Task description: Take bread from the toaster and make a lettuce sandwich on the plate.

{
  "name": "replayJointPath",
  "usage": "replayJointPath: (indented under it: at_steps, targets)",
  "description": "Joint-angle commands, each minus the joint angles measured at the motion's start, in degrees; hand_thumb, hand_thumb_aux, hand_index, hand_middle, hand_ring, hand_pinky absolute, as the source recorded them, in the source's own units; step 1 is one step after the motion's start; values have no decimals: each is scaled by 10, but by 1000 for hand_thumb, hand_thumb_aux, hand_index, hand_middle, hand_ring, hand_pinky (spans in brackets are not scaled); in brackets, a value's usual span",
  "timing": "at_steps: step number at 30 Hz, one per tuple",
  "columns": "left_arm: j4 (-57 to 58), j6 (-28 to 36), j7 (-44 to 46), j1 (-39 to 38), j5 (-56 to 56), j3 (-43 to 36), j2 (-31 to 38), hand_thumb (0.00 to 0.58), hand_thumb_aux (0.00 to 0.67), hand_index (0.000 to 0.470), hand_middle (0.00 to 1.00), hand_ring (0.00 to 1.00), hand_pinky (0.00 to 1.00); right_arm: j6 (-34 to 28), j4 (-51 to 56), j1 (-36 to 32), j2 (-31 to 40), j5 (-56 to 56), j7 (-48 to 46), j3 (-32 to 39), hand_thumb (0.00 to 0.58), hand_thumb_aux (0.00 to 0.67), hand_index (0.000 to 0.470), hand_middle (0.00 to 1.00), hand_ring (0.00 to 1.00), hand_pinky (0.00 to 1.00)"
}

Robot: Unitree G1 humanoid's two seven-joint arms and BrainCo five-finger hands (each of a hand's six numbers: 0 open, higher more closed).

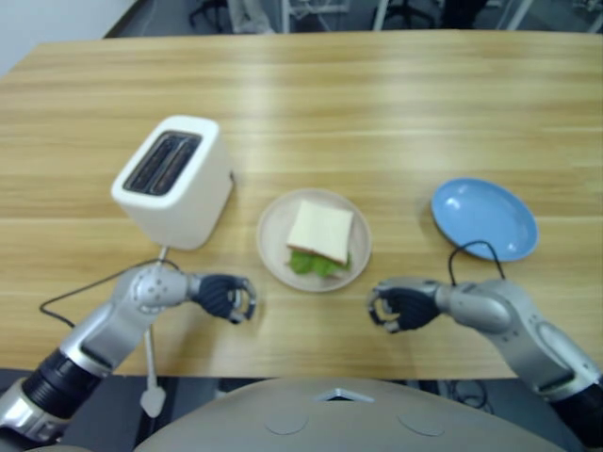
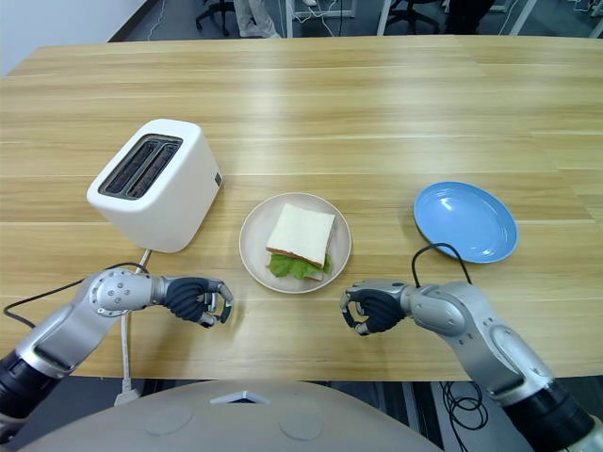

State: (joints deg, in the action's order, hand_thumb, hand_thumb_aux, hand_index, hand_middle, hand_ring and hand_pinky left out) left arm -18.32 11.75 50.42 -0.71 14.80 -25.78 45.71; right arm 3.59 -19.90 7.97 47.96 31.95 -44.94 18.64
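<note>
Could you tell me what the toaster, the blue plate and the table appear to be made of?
Toaster: smooth white casing, probably plastic or painted metal.
Blue plate: glossy with highlights, plastic or glazed ceramic.
Table: wood or wood-look laminate, judging by grain lines.

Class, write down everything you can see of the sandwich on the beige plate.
The sandwich shows a square slice of pale white bread lying flat on green lettuce, whose ruffled leaves stick out along its near edge. Any lower slice is hidden. It sits slightly askew at the middle of the round beige plate, between the white toaster and the blue plate. Nothing but that beige plate touches it.
</note>
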Motion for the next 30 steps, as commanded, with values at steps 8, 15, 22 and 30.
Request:
replayJointPath:
  at_steps: [8, 15, 22, 30]
  targets:
    - [227, -62, -122, 99, 134, -44, -80, 580, 670, 460, 1000, 1000, 1000, 28, 167, -140, -89, 146, 92, 82, 580, 670, 460, 1000, 1000, 1000]
    - [381, -106, -260, 200, 206, -42, -139, 579, 644, 442, 1000, 1000, 1000, 55, 323, -252, -144, 182, 201, 97, 580, 670, 460, 1000, 1000, 1000]
    - [475, -114, -366, 253, 245, -52, -215, 580, 670, 460, 1000, 1000, 1000, 69, 393, -294, -158, 182, 280, 89, 580, 670, 460, 1000, 1000, 1000]
    - [478, -61, -395, 270, 251, -21, -241, 553, 525, 361, 1000, 1000, 1000, 82, 439, -324, -159, 179, 373, 79, 580, 670, 460, 969, 969, 969]
